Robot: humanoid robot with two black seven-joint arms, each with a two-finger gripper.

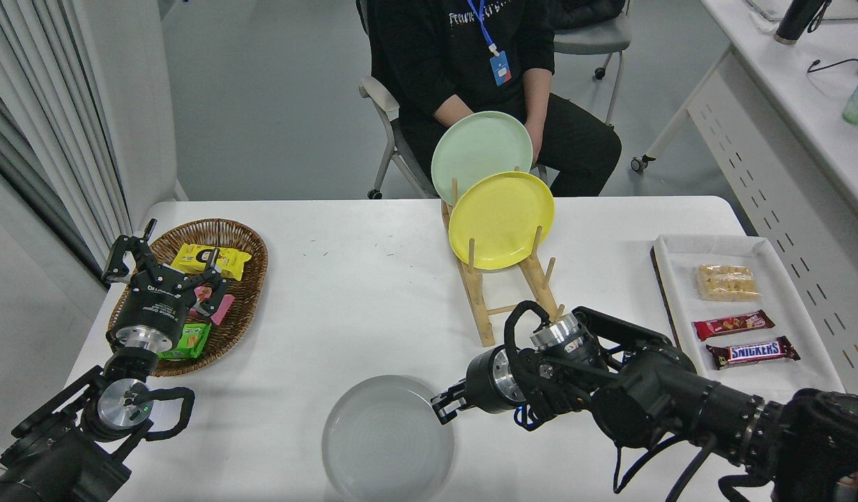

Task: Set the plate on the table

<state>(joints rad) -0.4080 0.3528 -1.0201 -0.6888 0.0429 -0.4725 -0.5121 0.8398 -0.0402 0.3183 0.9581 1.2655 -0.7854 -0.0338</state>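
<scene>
- The plate (pixel 387 440), round and light grey, is seen at the near edge of the table (pixel 359 293), lying flat or very nearly so, with its near rim cut off by the bottom of the picture.
- The right gripper (pixel 445 406) is held at the plate's right rim; its fingers are set on either side of the rim, though whether they are pressed onto it cannot be told.
- The right arm (pixel 652 404) is stretched in from the lower right, low over the tabletop, pointing left toward the plate.
- The left gripper (pixel 165 261) is parked at the lower left above a wicker basket (pixel 251 244) of wrapped snacks, with its jaws spread apart.
- A wooden rack (pixel 479 307) is set behind the right arm; a yellow plate (pixel 500 220) and a mint-green plate (pixel 479 150) are stood upright in it, the green one farther back.
- A white tray (pixel 679 279) is placed at the right side of the table, with three wrapped snack bars laid in it.
- A person (pixel 463 63) in dark clothing is seated at the far side of the table.
</scene>
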